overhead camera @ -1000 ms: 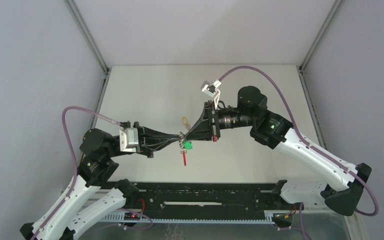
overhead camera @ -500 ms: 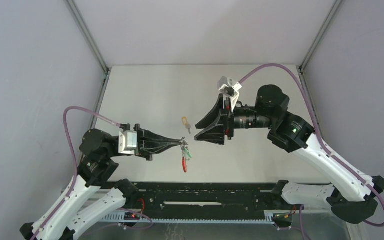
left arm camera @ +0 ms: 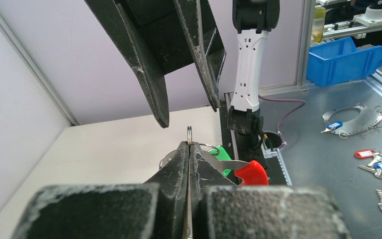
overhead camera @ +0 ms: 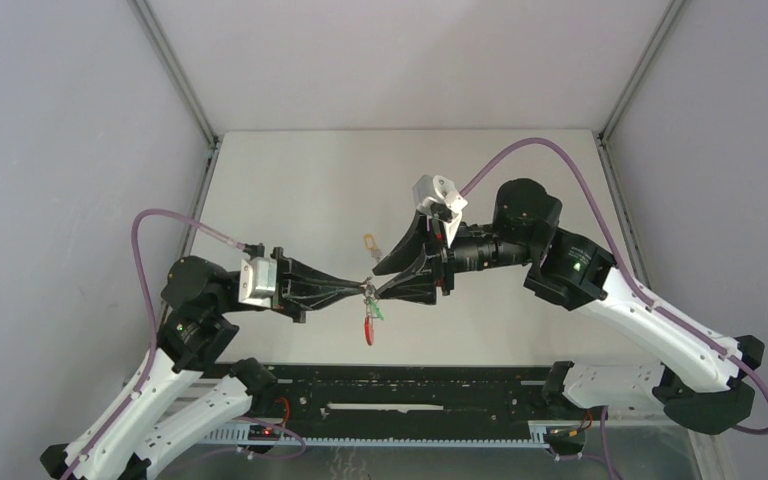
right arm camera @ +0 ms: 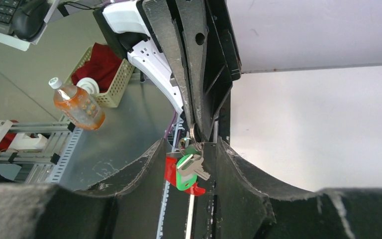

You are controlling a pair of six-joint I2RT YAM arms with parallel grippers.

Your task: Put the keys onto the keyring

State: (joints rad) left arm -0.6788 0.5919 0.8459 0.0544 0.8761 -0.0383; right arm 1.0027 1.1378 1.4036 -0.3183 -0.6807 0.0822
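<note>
Keyring, a thin grey metal loop with red section (overhead camera: pixel 368 324), hangs clamped in left hand (overhead camera: pixel 364 288) between right hand's (overhead camera: pixel 375 285) spread fingers

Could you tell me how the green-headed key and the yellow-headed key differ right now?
The green-headed key hangs below the left gripper, which is shut on the keyring; the yellow-headed key lies on the table, untouched. The green one hangs beside a red piece; the yellow one lies alone. Both are small with plastic heads.
</note>
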